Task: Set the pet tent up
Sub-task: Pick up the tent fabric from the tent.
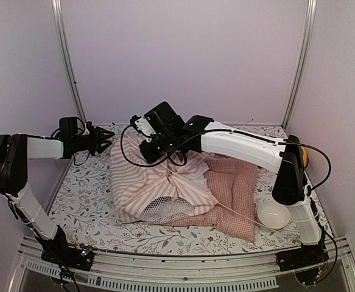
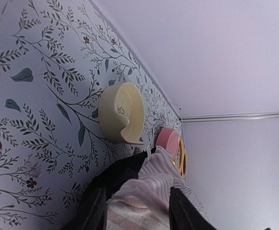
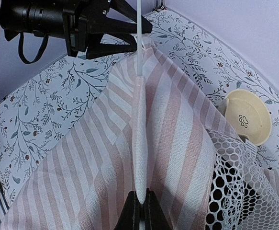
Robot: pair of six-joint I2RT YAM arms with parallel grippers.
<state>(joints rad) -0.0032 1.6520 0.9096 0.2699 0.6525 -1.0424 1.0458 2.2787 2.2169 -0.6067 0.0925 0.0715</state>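
Between the fingers of the right tool (image 3: 140, 195), which are clenched, sits the white pole sleeve (image 3: 138, 143) along the ridge of the pet tent (image 1: 147, 182). Directly ahead of this tool the sleeve runs straight to the left tool (image 3: 129, 36). The left tool is closing on the tent's far tip, where a thin white pole (image 3: 139, 19) emerges. The left wrist view shows striped fabric filling the gap between its fingers.

Judgement: the right grip holds the ridge so the pole can be fed along the sleeve. The tent is not yet erected.

To either side of the right tool the striped panels fall away to the surface (image 1: 86, 201), and the mesh window (image 3: 235, 182) lies close on one side. Beyond the mesh stands a cream bowl (image 3: 247, 117). The tent lies slumped mid-surface, partly over a pink checked cushion (image 1: 232, 188).

Pose: the right arm reaches diagonally from its base, forearm over the cushion, wrist tipped down. The left arm has its elbow raised high at the surface's edge, and its forearm runs level toward the tent's corner.
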